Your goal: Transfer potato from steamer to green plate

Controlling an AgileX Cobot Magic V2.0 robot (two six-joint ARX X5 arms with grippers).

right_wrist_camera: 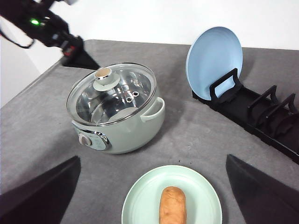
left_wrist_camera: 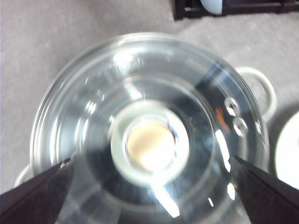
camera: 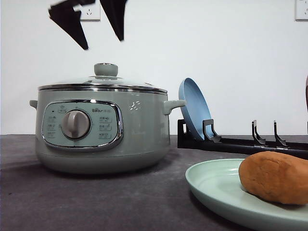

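Note:
The potato (camera: 274,175) (right_wrist_camera: 173,205), an orange-brown oblong lump, lies on the pale green plate (camera: 216,185) (right_wrist_camera: 140,205) at the front right. The sage-green steamer (camera: 139,130) (right_wrist_camera: 135,130) stands to the left with its glass lid (camera: 106,82) (left_wrist_camera: 93,102) on. My left gripper (camera: 98,21) (left_wrist_camera: 149,191) hangs open straight above the lid's knob (left_wrist_camera: 150,142), apart from it. My right gripper (right_wrist_camera: 152,191) is open high above the plate and potato, holding nothing.
A blue plate (camera: 193,108) (right_wrist_camera: 215,51) stands upright in a black dish rack (camera: 240,144) (right_wrist_camera: 261,112) behind and to the right of the steamer. The left arm (right_wrist_camera: 46,25) reaches over the steamer from its left side. The tabletop is dark grey.

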